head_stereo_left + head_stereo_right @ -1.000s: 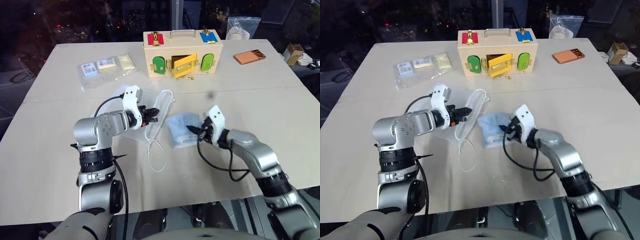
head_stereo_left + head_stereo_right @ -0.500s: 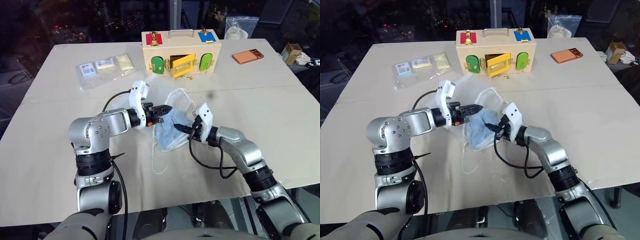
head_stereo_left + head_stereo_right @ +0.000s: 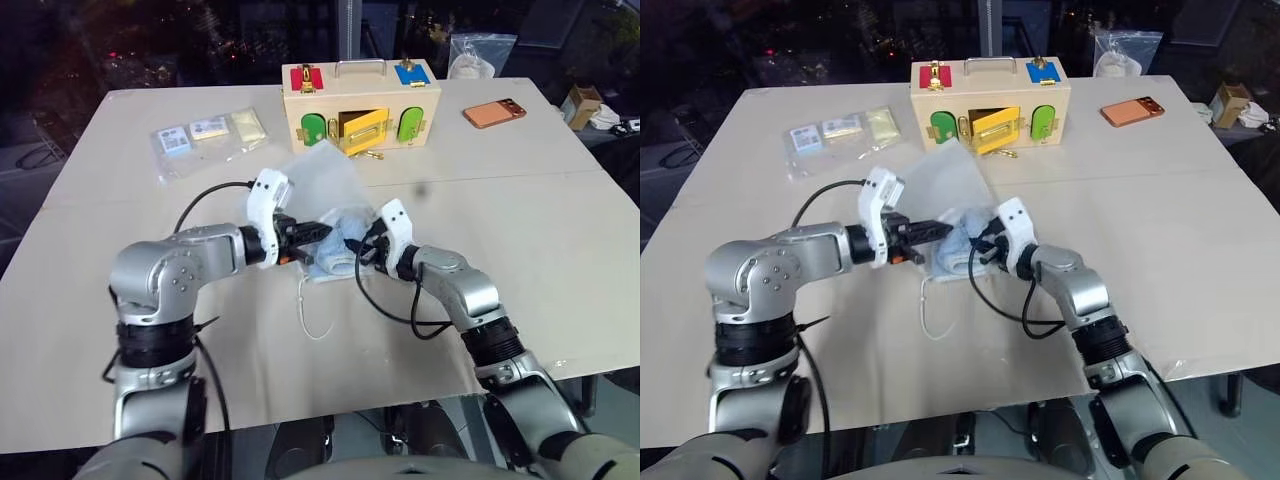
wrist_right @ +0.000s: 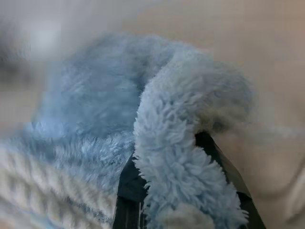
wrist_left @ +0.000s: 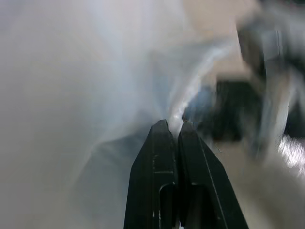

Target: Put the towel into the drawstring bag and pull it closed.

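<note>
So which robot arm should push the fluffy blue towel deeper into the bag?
Probably the right. Its fingers already pinch the towel at the drawstring bag's mouth, while the left fingers are shut on the bag's fabric, holding it up.

Towel (image 3: 338, 252) mostly in plain sight; right gripper (image 4: 183, 191) fingertips buried in towel's pile; bag's mouth blurred.

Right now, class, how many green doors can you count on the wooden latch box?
2: one green door at the box front's left end, one at its right end; other sides are hidden.
</note>
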{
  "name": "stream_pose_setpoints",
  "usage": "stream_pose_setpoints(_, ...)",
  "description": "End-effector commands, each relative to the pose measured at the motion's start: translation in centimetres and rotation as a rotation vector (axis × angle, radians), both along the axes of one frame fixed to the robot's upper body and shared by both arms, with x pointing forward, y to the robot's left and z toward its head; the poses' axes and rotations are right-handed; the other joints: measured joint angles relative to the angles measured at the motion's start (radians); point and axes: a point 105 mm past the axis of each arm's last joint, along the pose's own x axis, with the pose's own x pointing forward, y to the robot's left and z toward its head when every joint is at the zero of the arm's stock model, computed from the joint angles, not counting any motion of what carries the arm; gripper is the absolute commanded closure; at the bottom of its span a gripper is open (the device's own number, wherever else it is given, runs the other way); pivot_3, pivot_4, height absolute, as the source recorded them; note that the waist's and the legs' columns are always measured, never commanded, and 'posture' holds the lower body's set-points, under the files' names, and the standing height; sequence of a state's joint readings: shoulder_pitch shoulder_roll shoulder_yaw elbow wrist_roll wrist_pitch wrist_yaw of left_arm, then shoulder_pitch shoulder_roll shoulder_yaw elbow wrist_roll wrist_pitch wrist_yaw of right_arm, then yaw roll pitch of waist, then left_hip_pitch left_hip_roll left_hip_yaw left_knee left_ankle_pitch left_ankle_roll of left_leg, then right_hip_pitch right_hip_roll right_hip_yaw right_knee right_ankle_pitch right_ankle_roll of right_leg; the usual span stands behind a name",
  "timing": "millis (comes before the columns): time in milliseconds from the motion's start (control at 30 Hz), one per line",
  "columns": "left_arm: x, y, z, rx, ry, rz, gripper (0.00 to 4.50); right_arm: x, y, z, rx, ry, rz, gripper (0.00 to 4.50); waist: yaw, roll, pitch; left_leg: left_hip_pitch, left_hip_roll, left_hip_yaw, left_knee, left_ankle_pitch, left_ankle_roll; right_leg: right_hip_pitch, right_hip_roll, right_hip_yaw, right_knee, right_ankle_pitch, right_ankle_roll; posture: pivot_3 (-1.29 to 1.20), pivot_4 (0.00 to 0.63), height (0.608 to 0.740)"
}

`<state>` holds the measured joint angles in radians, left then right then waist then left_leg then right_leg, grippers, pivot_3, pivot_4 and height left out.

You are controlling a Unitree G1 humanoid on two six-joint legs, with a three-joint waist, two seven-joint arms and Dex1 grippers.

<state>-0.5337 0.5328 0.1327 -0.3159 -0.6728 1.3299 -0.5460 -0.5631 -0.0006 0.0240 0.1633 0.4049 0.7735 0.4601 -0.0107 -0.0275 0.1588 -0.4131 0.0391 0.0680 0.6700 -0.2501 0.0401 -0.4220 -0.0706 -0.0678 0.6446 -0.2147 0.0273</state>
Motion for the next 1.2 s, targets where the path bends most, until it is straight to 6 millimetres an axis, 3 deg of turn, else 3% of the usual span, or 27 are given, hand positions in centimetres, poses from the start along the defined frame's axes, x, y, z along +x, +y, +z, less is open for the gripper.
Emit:
stream_pose_setpoints(33, -0.7, -0.9, 1.5, -0.024, -0.036, -0.074, 4.50, 0.5, -0.3, 3.8, 0.195, 0.056, -0.044, 4.49, 0.001, 0.001, 0.000, 0.000, 0.000, 0.000, 0.000, 0.000, 0.000, 0.000, 0.000, 0.000, 0.000, 0.000, 0.000, 0.00, 0.150, 0.740)
stream_pose_setpoints(200, -0.4, -2.5, 3.2, -0.139, -0.005, -0.109, 4.50, -0.4, 1.9, 6.3, 0.377, 0.142, 0.045, 4.49, -0.001, 0.001, 0.000, -0.001, -0.001, -0.001, 0.000, 0.000, 0.000, 0.000, 0.000, 0.000, -0.001, 0.000, 0.000, 0.00, 0.150, 0.740)
stream_pose_setpoints(400, -0.8, -3.5, 4.1, -0.234, 0.088, -0.154, 4.50, -2.8, 3.8, 5.5, 0.359, 0.180, 0.155, 4.49, -0.006, 0.001, 0.000, -0.001, -0.001, 0.001, -0.001, 0.000, 0.000, -0.001, 0.001, 0.001, -0.001, 0.000, 0.000, 0.00, 0.150, 0.740)
stream_pose_setpoints(533, -0.3, -2.4, 4.2, -0.313, 0.151, -0.118, 4.50, -4.5, 2.5, 5.3, 0.347, 0.172, 0.189, 4.49, -0.006, 0.001, 0.000, -0.001, -0.001, 0.000, -0.002, 0.000, 0.000, -0.001, 0.001, 0.001, -0.002, 0.000, 0.001, 0.00, 0.150, 0.740)
stream_pose_setpoints(700, -1.8, 0.2, 0.9, -0.141, 0.205, -0.042, 4.50, -2.7, -0.5, 2.9, 0.342, 0.247, -0.009, 4.49, -0.008, 0.001, 0.000, 0.000, -0.001, 0.001, -0.002, 0.000, 0.001, -0.001, 0.001, 0.002, 0.000, 0.000, 0.001, 0.00, 0.150, 0.740)
stream_pose_setpoints(833, -1.9, 0.5, -0.1, -0.077, 0.197, -0.024, 4.50, -3.0, 0.1, 1.9, 0.194, 0.147, 0.032, 4.49, -0.003, 0.001, 0.000, -0.001, -0.001, 0.000, -0.002, 0.000, 0.000, -0.001, 0.001, 0.001, 0.000, 0.000, 0.000, 0.00, 0.150, 0.740)
stream_pose_setpoints(867, -1.8, 0.1, -0.2, -0.089, 0.195, -0.029, 4.50, -3.1, 0.5, 1.7, 0.189, 0.140, 0.040, 3.47, -0.004, 0.001, 0.000, -0.001, -0.002, 0.000, -0.002, 0.000, 0.001, -0.001, 0.001, 0.001, -0.001, 0.000, 0.000, 0.00, 0.150, 0.740)
stream_pose_setpoints(1000, -1.3, -0.9, 0.5, -0.144, 0.172, -0.039, 4.50, -3.7, 1.1, 1.0, 0.092, 0.108, 0.083, 1.75, -0.004, 0.001, 0.000, 0.000, -0.002, 0.001, -0.001, 0.000, 0.001, -0.001, 0.001, 0.002, -0.001, 0.000, 0.000, 0.00, 0.150, 0.740)
stream_pose_setpoints(1067, -1.0, -0.8, 0.9, -0.164, 0.171, -0.031, 4.50, -4.0, 0.5, 1.3, 0.078, 0.091, 0.101, 1.41, -0.003, 0.001, 0.000, -0.001, -0.001, 0.001, -0.001, 0.000, 0.000, -0.001, 0.001, 0.002, -0.001, 0.000, 0.000, 0.00, 0.150, 0.740)
stream_pose_setpoints(1200, -0.7, -0.7, 1.3, -0.183, 0.177, -0.026, 4.50, -4.7, -1.1, 1.7, 0.032, 0.060, 0.120, 1.41, -0.002, 0.001, 0.000, -0.001, -0.002, 0.001, -0.001, 0.000, 0.001, -0.001, 0.001, 0.002, -0.001, 0.000, 0.000, 0.00, 0.150, 0.740)
